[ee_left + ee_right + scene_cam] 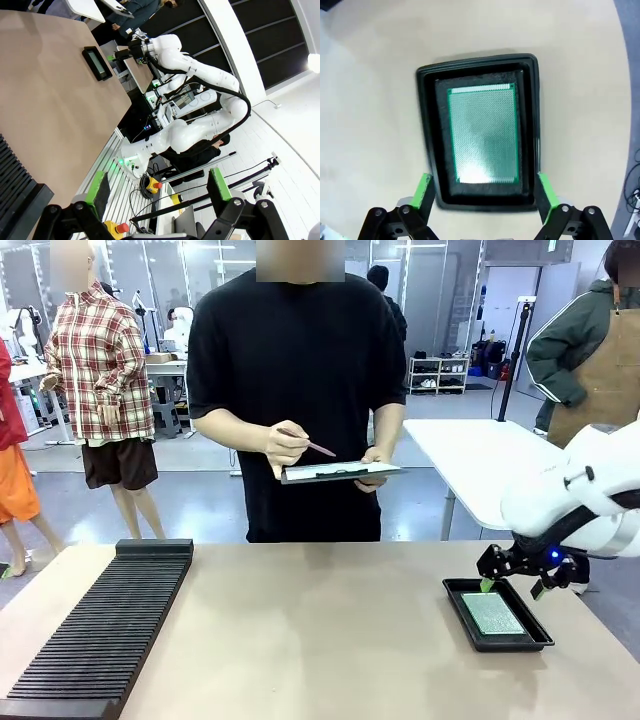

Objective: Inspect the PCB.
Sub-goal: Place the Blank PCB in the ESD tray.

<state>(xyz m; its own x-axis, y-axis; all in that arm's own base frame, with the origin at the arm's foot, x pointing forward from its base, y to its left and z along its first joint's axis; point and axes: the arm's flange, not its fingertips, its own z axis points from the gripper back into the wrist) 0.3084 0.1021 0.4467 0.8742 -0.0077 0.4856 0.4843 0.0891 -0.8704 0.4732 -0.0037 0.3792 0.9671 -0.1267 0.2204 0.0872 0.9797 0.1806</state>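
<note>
The green PCB (pixel 483 133) with its pale dotted face lies flat in a shallow black tray (pixel 426 130) on the tan table. In the front view the PCB (pixel 492 613) sits at the right side of the table. My right gripper (pixel 512 585) hovers open just above the tray's far end, its green pads near the tray's side edges in the right wrist view (pixel 484 194), with nothing between them. My left gripper (pixel 159 186) is open and empty beyond the table's edge.
A long black ribbed rack (pixel 105 630) lies along the table's left side. Across the table a person in black holds a clipboard (pixel 340 472) and a pen (pixel 306 444). The table's middle (pixel 320 630) is bare. A white table (pixel 480 455) stands behind on the right.
</note>
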